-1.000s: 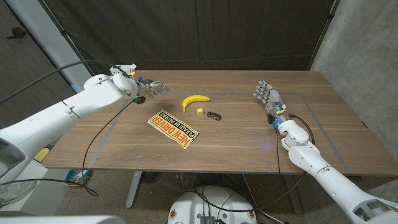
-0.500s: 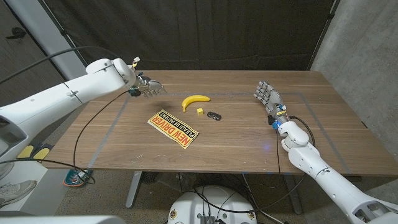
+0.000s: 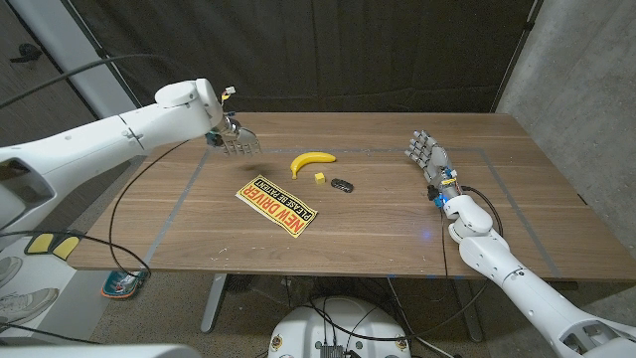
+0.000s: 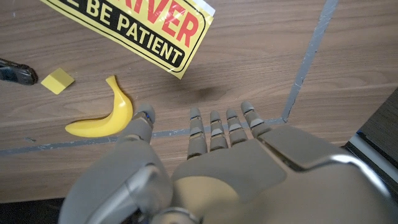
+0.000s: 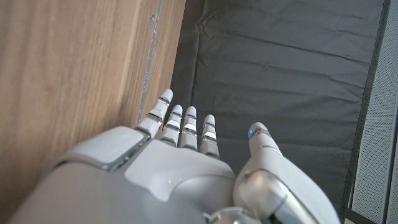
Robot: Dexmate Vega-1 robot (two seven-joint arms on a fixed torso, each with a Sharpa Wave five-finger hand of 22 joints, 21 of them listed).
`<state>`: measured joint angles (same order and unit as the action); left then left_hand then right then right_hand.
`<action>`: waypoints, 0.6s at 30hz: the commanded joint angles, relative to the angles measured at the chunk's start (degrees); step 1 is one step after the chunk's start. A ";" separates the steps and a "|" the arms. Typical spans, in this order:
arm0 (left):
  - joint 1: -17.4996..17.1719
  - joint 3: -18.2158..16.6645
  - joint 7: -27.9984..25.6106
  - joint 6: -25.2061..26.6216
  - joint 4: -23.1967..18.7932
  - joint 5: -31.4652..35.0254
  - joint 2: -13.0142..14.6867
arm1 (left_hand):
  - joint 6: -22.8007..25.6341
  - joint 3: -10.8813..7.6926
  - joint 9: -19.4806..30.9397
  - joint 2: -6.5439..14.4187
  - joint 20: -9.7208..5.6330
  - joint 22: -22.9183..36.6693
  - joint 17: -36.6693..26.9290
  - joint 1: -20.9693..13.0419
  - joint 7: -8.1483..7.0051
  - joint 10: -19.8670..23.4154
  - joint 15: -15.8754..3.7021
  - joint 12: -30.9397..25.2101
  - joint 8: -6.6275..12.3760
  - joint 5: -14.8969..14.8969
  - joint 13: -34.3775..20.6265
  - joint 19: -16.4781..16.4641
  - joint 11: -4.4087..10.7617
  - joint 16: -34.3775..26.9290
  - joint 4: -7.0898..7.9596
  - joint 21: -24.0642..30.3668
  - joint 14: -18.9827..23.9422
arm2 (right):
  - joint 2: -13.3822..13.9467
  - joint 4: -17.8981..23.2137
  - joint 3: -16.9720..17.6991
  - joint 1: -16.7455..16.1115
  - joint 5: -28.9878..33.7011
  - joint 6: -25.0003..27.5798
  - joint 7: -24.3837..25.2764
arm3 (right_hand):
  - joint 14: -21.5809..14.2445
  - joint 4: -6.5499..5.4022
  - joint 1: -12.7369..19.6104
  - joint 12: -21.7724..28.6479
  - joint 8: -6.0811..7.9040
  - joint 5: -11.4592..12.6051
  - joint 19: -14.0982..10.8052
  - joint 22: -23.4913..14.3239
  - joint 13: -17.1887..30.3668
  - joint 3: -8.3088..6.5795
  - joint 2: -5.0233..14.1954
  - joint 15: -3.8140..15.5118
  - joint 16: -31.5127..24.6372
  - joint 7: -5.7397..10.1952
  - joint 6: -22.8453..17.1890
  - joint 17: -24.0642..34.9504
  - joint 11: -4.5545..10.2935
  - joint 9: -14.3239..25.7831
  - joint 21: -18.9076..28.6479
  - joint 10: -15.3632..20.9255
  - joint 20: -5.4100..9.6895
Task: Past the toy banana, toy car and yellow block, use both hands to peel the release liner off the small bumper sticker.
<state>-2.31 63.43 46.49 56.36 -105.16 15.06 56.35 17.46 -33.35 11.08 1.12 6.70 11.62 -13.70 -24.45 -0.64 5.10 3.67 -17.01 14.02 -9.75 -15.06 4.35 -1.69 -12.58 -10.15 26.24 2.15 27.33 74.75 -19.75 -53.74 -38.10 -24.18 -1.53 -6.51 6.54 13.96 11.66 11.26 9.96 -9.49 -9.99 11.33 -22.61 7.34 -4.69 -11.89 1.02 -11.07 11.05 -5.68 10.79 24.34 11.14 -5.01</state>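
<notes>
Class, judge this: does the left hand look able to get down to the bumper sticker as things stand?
Probably yes: the left hand is open above bare table, and nothing lies between it and the bumper sticker.

A wooden table point(image 3: 397, 214) marked with grey tape lines point(image 3: 174, 204) stands before a black curtain point(image 3: 348, 50); a grey wall point(image 3: 586, 80) flanks its right edge.

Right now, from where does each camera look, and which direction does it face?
Head view: fixed on the head, looking down at the table; both arms enter, left hand and right hand open.
Left wrist view: on the left wrist, looking along its hand down at the bumper sticker.
Right wrist view: on the right wrist, looking along its hand past the table edge toward a dark curtain.
Head and left wrist views share the toy banana.
</notes>
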 commanded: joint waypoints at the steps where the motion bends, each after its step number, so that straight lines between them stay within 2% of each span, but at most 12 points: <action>1: 5.72 9.40 10.36 0.11 1.29 17.17 -3.08 | 2.10 0.28 0.20 -1.27 -0.30 0.02 0.01 -2.24 -0.83 0.64 -0.99 -0.89 0.97 -0.59 -0.44 -1.36 1.23 -0.18 -0.63 -0.02 0.32 | -0.38 -0.55 0.06 -0.08 -0.14 -0.81 -0.10 | -0.52 -0.32 -0.49 0.34 0.33 0.32 -0.62 -0.18 0.14 0.01 -0.21 0.15 -0.40 -0.17 -0.48 0.24 0.06 0.11 -0.16 0.50 -0.16; 3: 5.39 9.24 11.04 -0.28 1.55 19.02 -3.53 | 2.79 0.51 0.20 -2.06 -0.46 -0.03 0.06 -3.14 -1.41 0.88 -1.32 -1.16 1.17 -0.79 -0.52 -1.98 1.41 -0.28 -0.68 0.11 0.67 | -0.45 -0.58 0.09 -0.12 -0.13 -0.95 -0.06 | -0.55 -0.32 -0.50 0.36 0.34 0.33 -0.64 -0.18 0.14 0.01 -0.22 0.11 -0.40 -0.19 -0.51 0.24 0.07 0.11 -0.17 0.57 -0.15; 5: 5.21 9.25 12.00 -0.68 1.98 21.07 -4.00 | 3.69 0.86 0.21 -3.01 -0.48 -0.07 0.11 -3.99 -1.30 1.30 -1.46 -1.50 1.46 -1.00 -0.62 -2.46 1.45 -0.43 -0.68 0.18 1.19 | -0.43 -0.57 0.08 -0.12 -0.09 -0.94 -0.02 | -0.57 -0.36 -0.56 0.41 0.35 0.33 -0.67 -0.18 0.14 0.01 -0.23 0.15 -0.40 -0.22 -0.57 0.24 0.08 0.11 -0.20 0.71 -0.12; 6: 4.96 9.08 12.24 -0.94 2.20 21.93 -4.23 | 4.93 1.33 0.24 -4.11 -0.59 -0.10 0.15 -4.81 -1.26 1.53 -1.61 -1.77 1.89 -1.21 -0.71 -2.88 1.64 -0.47 -0.63 0.23 1.45 | -0.43 -0.58 0.07 -0.11 -0.03 -0.96 0.01 | -0.59 -0.36 -0.57 0.41 0.36 0.33 -0.68 -0.18 0.14 0.01 -0.23 0.16 -0.41 -0.19 -0.60 0.24 0.08 0.11 -0.20 0.73 -0.12; 8: 4.39 8.49 12.72 -1.73 2.60 23.28 -4.57 | 6.16 3.03 0.32 -7.43 0.15 -0.14 0.17 -5.80 -0.68 1.59 -1.10 -2.17 2.26 -1.81 -0.94 -3.12 1.40 -0.41 -0.37 0.09 1.58 | -0.47 -0.65 0.06 -0.08 0.01 -1.14 -0.07 | -0.60 -0.45 -0.70 0.42 0.38 0.32 -0.75 -0.19 0.14 0.05 -0.23 0.18 -0.41 -0.21 -0.72 0.27 0.03 0.11 -0.22 0.79 -0.09; 10: 3.95 8.01 13.48 -2.73 3.07 24.66 -4.92 | 6.54 3.97 0.40 -9.07 0.66 -0.14 0.14 -6.26 -0.41 1.75 -0.74 -2.44 2.31 -2.36 -1.10 -3.27 1.06 -0.44 -0.13 0.02 1.76 | -0.48 -0.54 0.05 -0.10 0.08 -1.03 0.15 | -0.64 -0.53 -0.80 0.46 0.38 0.32 -0.77 -0.19 0.14 0.07 -0.21 0.21 -0.43 -0.21 -0.75 0.30 -0.03 0.11 -0.26 0.91 -0.10; 13: 3.68 7.76 15.44 -4.13 4.03 27.21 -5.79 | 6.95 4.51 0.45 -9.94 0.65 -0.14 0.13 -6.81 -0.73 1.77 -0.84 -2.58 2.40 -2.84 -1.20 -3.58 1.42 -0.42 -0.06 0.05 1.81 | -0.50 -0.51 0.06 -0.11 0.10 -1.03 0.24 | -0.69 -0.65 -0.99 0.56 0.39 0.31 -0.80 -0.19 0.15 0.14 -0.24 0.19 -0.45 -0.23 -0.84 0.33 -0.24 0.11 -0.32 1.21 -0.11; 18: 2.75 8.58 18.37 -5.83 4.66 34.96 -7.25 | 7.18 4.65 0.55 -9.81 -0.46 -0.15 0.17 -9.46 -2.88 1.74 -1.94 -2.84 2.36 -3.75 -1.41 -4.00 2.46 -0.28 -0.08 0.02 1.68 | -0.66 -0.74 0.04 -0.04 0.14 -1.21 0.26 | -0.83 -0.76 -1.17 0.58 0.40 0.31 -0.87 -0.19 0.15 0.18 -0.26 0.11 -0.50 -0.21 -0.96 0.36 -0.14 0.11 -0.38 1.33 -0.08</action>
<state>1.72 71.11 59.26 53.75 -102.16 37.81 51.67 24.26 -28.84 11.36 -9.25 6.61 11.45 -13.57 -32.13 -2.62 6.57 2.57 -19.46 16.19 -12.87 -16.11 0.69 -0.01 -12.58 -10.04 26.24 3.62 26.91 74.26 -19.74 -53.76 -38.15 -25.11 -1.52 -6.80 6.13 13.10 11.88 11.26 9.96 -9.69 -9.99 11.32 -22.19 7.13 -4.42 -12.16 0.71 -11.37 11.33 -5.81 10.78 24.13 12.06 -5.22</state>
